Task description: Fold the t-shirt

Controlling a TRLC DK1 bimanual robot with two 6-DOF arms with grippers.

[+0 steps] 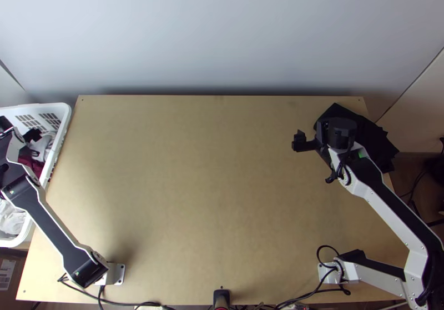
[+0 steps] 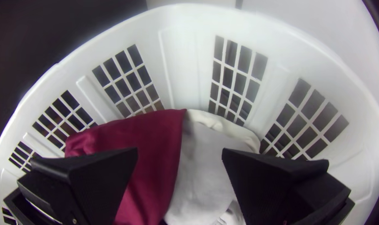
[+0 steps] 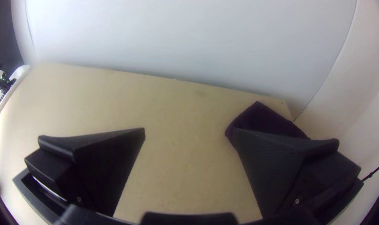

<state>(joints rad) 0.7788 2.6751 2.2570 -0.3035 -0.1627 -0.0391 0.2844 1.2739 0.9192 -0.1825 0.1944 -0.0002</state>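
Observation:
My left gripper [image 1: 32, 143] is over the laundry basket [image 1: 65, 122] at the table's left. In the left wrist view this gripper [image 2: 180, 151] stands open above a dark red cloth [image 2: 156, 162] and a light grey cloth [image 2: 204, 166], bunched side by side, nothing between its fingers. Which piece is the t-shirt I cannot tell. Toward the table's far right, my right gripper [image 1: 300, 141] is open and empty, left of a dark cloth [image 1: 380, 143] lying at the far right corner, partly under the arm. The right wrist view has this gripper [image 3: 188, 130] above bare wood, the dark cloth [image 3: 266, 118] beyond one finger.
The light wooden table [image 1: 205, 188] lies bare between the arms. A white cloth [image 1: 11, 218] is in the basket's near part. Cables [image 1: 139, 304] run along the table's near edge, and a pale wall [image 1: 222, 32] rises behind the far edge.

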